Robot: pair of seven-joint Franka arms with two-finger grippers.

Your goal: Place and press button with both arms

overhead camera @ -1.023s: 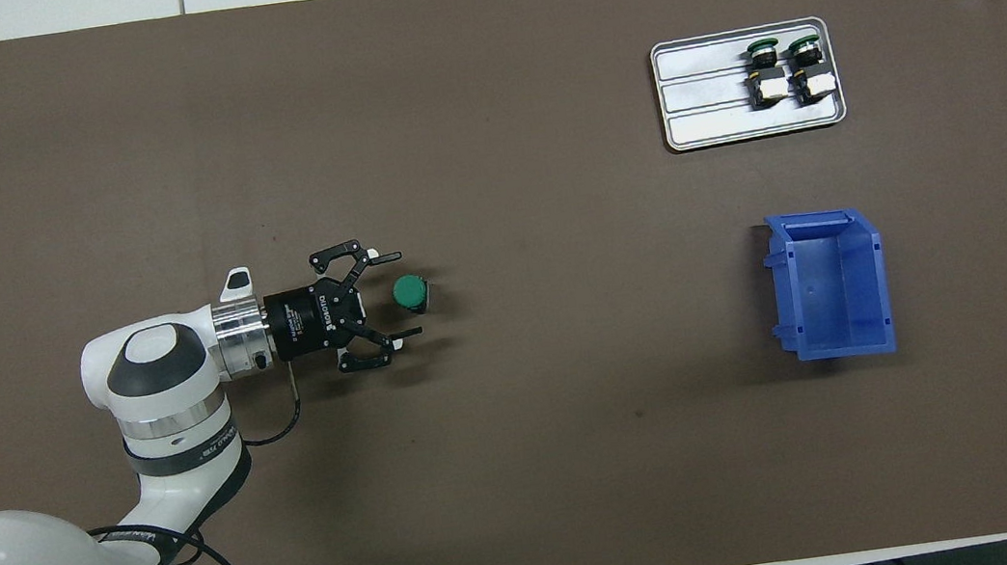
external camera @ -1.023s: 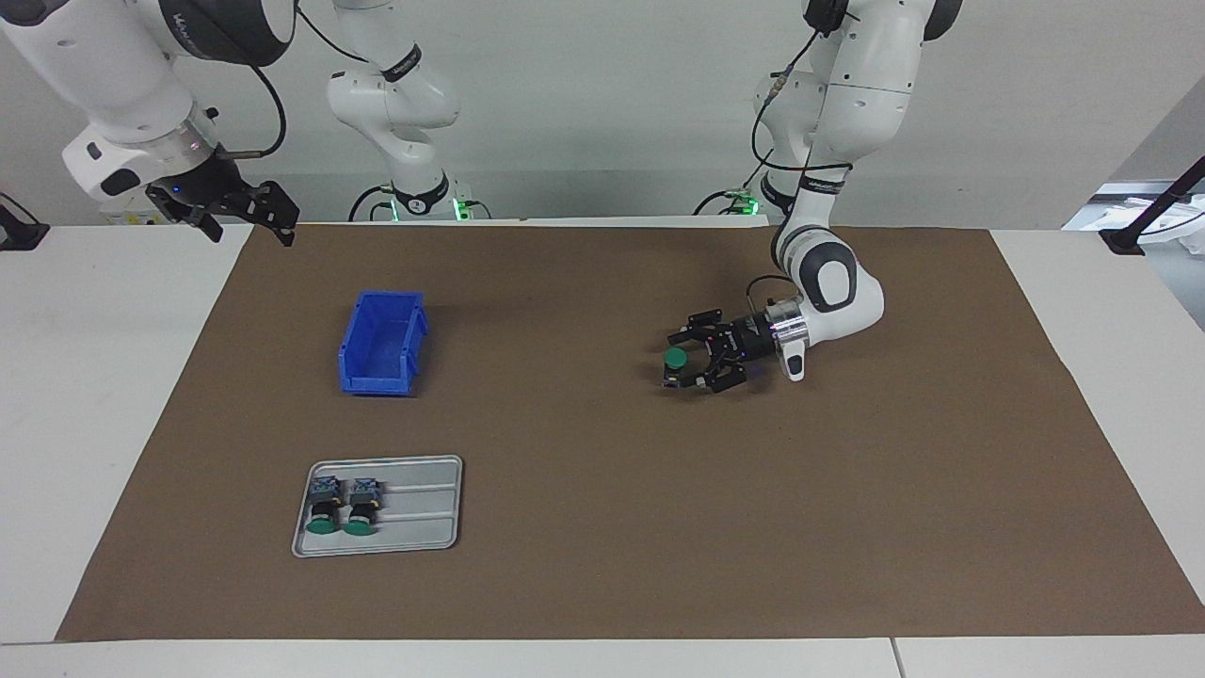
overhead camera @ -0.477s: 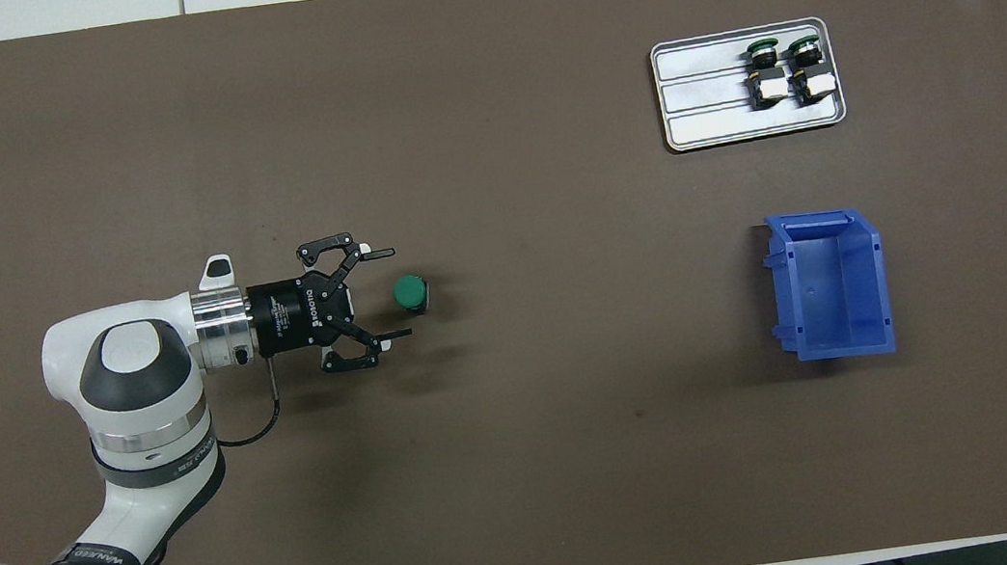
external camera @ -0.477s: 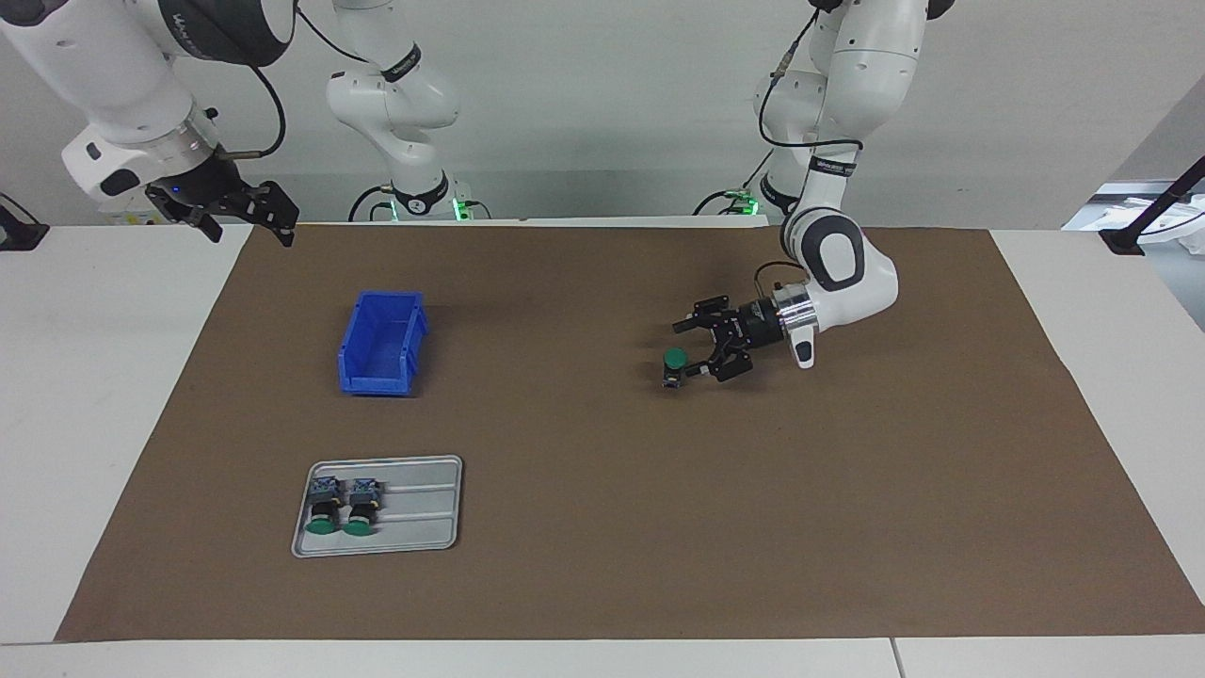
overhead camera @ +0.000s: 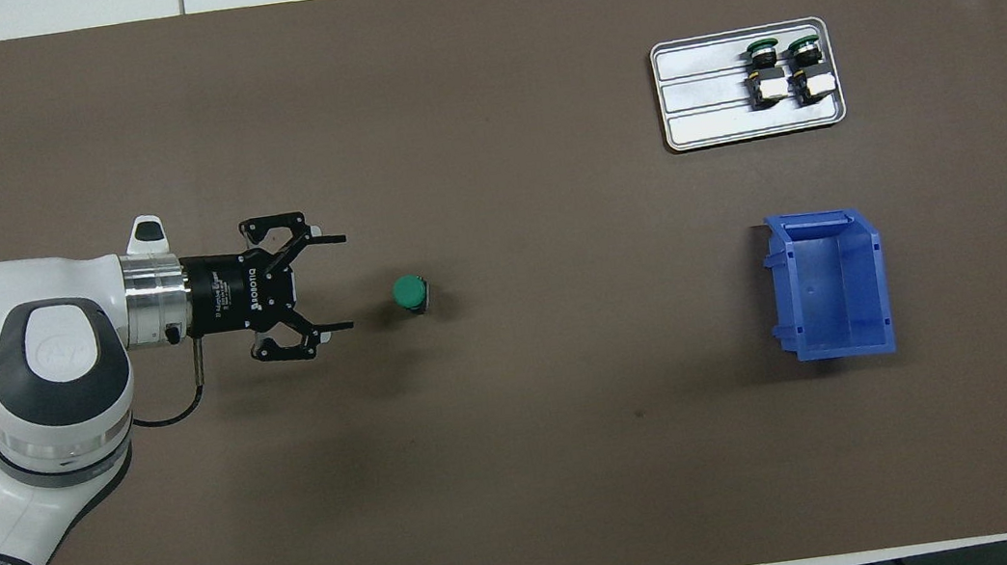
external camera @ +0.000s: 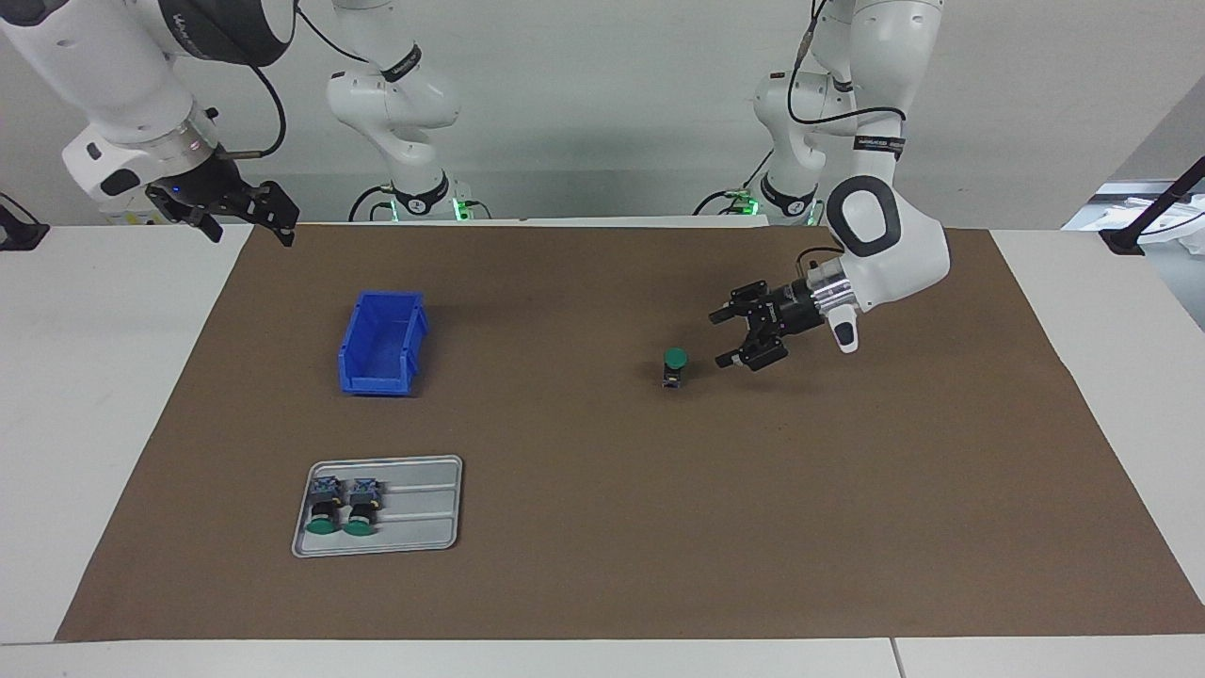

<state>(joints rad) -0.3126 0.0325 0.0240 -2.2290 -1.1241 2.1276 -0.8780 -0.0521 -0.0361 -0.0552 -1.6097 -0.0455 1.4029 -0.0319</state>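
A button point(external camera: 674, 366) with a green cap stands upright on the brown mat point(external camera: 602, 565), cap up, near the middle of the table. It also shows in the overhead view point(overhead camera: 411, 294). My left gripper point(external camera: 719, 339) is open and empty. It hangs above the mat beside the button, toward the left arm's end, clear of it, with its fingers pointing at it. In the overhead view the left gripper point(overhead camera: 346, 282) is a short gap from the button. My right gripper point(external camera: 249, 226) waits, open and empty, raised over the mat's edge at the right arm's end.
A blue open bin point(external camera: 380, 345) point(overhead camera: 830, 283) sits toward the right arm's end. Farther from the robots, a grey tray point(external camera: 424, 527) point(overhead camera: 703, 101) holds two more green-capped buttons point(external camera: 342, 508) point(overhead camera: 785, 70), lying on their sides.
My left gripper, open around the button a second ago, has drawn back toward the left arm's end and risen a little. The button stays standing where it was. The right arm has not moved.
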